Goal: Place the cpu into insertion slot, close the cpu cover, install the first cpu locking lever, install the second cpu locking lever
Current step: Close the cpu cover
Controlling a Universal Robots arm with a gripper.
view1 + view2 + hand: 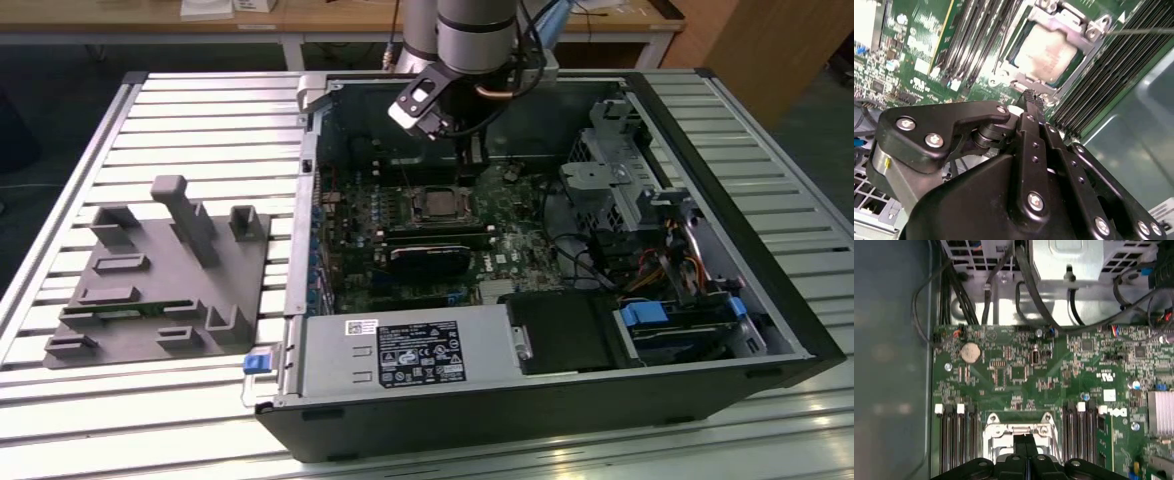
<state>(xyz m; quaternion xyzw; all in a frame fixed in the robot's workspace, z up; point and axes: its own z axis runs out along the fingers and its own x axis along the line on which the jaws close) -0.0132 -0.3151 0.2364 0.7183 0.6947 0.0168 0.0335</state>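
On the exterior view's left, the grey rack (158, 270) sits well apart. In the middle, the chip (1046, 47) lies in its slot (412, 204) with the cover (1076, 30) down over it. The claw (1033, 100) is pinched shut, holding nothing, just beside the cover. The job now looks like the thin lever (1139, 31): push slowly and stay on it.

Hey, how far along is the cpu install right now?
Done: cpu is seated, with the cover down over it. In hand: the shut tool is at the cover's edge, holding nothing. Left: the levers; one thin lever looks unlatched.
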